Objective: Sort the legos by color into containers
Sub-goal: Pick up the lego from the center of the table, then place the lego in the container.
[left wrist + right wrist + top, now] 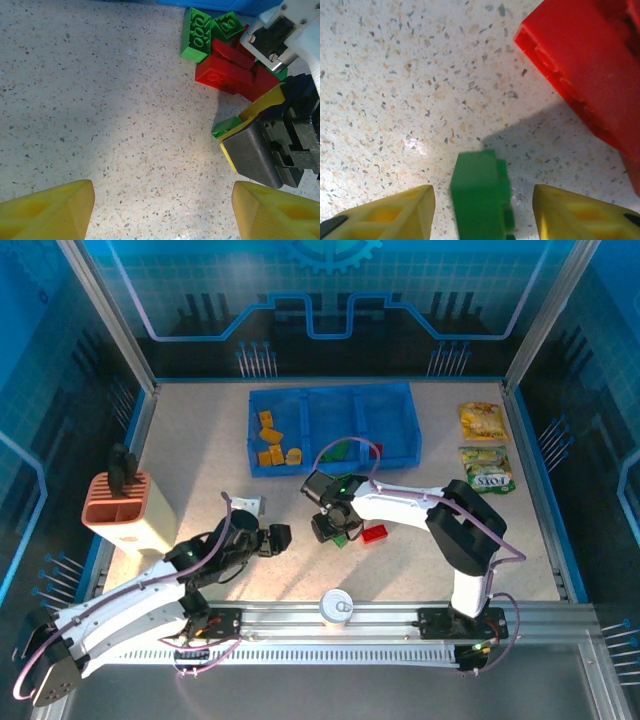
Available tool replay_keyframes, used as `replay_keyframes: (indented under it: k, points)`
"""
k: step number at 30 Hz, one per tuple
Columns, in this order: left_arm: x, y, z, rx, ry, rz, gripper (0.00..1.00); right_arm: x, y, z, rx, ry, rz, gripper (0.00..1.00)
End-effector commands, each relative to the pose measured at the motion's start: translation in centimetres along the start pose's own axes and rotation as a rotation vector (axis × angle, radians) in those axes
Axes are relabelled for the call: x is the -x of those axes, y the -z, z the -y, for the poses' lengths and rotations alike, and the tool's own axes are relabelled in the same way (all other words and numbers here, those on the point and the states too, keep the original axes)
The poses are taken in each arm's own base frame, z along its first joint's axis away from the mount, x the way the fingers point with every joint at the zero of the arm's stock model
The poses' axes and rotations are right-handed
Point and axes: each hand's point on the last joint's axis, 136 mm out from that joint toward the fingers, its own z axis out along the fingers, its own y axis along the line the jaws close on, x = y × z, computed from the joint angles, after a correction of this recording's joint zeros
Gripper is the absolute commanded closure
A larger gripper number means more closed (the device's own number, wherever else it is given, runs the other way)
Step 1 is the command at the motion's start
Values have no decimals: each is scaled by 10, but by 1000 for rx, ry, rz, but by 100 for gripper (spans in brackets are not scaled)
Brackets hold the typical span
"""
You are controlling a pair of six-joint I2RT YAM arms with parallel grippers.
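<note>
The blue tray (330, 390) stands at the back, with yellow bricks (270, 445) in its left compartment, green pieces (340, 451) in the middle one and a red piece (376, 450) in the right one. My right gripper (483, 192) is open low over the table, and a blurred green brick (479, 205) lies between its fingers, touching neither. A big red brick (590, 75) lies just beyond it. My left gripper (163, 187) is open over bare table, facing a pile of green bricks (200, 32) and red bricks (225, 70) beside the right gripper (270, 145).
A salmon-pink slotted holder (125, 508) stands at the left. Two snack packets (483, 422) (487, 470) lie at the right. A can (337, 606) stands on the front rail between the arm bases. A small white object (250, 506) lies near the left arm.
</note>
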Motion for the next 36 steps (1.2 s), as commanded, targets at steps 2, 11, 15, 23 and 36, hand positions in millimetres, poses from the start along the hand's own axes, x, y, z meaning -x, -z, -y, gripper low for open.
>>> replay_keyframes:
  k: [2,11,15,23,36]
  points:
    - [-6,2,-9,29,5,0,27,-6,-5,-4,-20,5,-28,44]
    - [-5,3,-12,40,3,5,27,-6,2,-11,-29,10,4,73]
    - [-2,5,-9,32,-3,11,27,23,32,-8,-22,11,98,77]
    - [4,13,7,-25,-59,15,27,123,93,44,-52,-57,264,76]
    - [-3,22,12,-20,-111,-2,28,211,64,103,-81,-202,263,74]
